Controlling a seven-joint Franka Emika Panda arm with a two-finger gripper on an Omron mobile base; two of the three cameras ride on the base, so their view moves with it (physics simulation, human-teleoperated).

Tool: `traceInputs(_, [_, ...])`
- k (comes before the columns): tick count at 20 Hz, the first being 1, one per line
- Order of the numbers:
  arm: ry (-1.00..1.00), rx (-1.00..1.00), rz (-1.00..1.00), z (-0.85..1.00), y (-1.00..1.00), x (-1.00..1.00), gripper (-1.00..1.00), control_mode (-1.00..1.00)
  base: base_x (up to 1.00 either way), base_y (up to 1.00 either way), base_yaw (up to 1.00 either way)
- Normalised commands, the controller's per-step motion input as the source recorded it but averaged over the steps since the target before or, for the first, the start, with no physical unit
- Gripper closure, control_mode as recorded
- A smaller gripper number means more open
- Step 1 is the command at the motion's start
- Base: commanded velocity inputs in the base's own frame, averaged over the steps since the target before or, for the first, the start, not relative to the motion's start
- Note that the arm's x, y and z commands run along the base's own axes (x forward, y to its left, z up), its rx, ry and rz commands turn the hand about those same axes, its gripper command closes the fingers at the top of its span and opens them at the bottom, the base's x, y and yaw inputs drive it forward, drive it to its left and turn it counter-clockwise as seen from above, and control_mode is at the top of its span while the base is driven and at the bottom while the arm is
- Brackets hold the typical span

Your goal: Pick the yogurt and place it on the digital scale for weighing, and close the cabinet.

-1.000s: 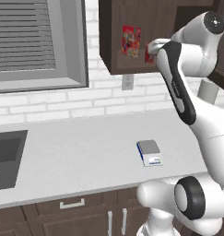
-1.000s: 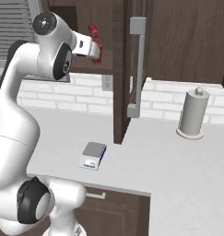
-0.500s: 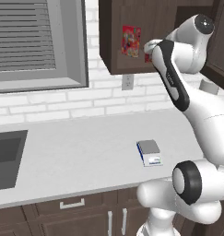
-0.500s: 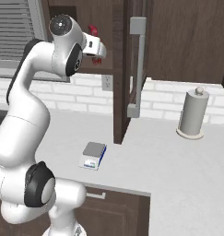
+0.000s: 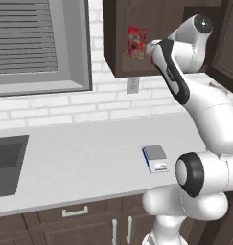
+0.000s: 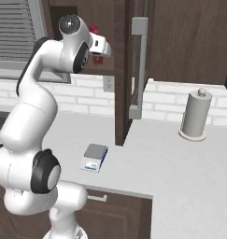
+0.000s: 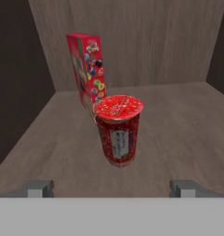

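The yogurt (image 7: 118,130) is standing upright on the cabinet (image 5: 122,52) shelf, just in front of the colourful red box (image 7: 88,71). Over the last second the arm has been swinging its hand in toward the shelf, so the pincer (image 7: 113,186) is now lining up on the cup, fingers spread wide and touching nothing. The digital scale (image 5: 155,158) is waiting bare on the table (image 5: 75,158); the cabinet door (image 6: 129,70) is hanging open.

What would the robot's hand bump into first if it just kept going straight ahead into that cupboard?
Most likely the yogurt. In the hand view it stands upright on the cabinet shelf, centred ahead of the open hand. The colourful box stands behind it, a little to the left. Exact depth is hard to judge.
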Motion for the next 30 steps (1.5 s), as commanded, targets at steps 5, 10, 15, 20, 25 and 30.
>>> traceInputs(5, [0.00, 0.00, 0.00, -0.06, -0.01, 0.36, -1.00, -1.00, 0.00, 0.00, 0.00])
traceInputs(10, [0.00, 0.00, 0.00, -0.05, -0.03, 0.30, -1.00, -1.00, 0.00, 0.00, 0.00])
traceInputs(15, [0.00, 0.00, 0.00, -0.10, 0.00, 0.24, -1.00, -1.00, 0.00, 0.00, 0.00])
traceInputs(20, [0.00, 0.00, 0.00, -0.13, 0.00, 0.24, -1.00, -1.00, 0.00, 0.00, 0.00])
traceInputs(25, [0.00, 0.00, 0.00, -0.06, 0.00, 0.25, -1.00, -1.00, 0.00, 0.00, 0.00])
traceInputs(30, [0.00, 0.00, 0.00, -0.04, 0.00, 0.22, -1.00, -1.00, 0.00, 0.00, 0.00])
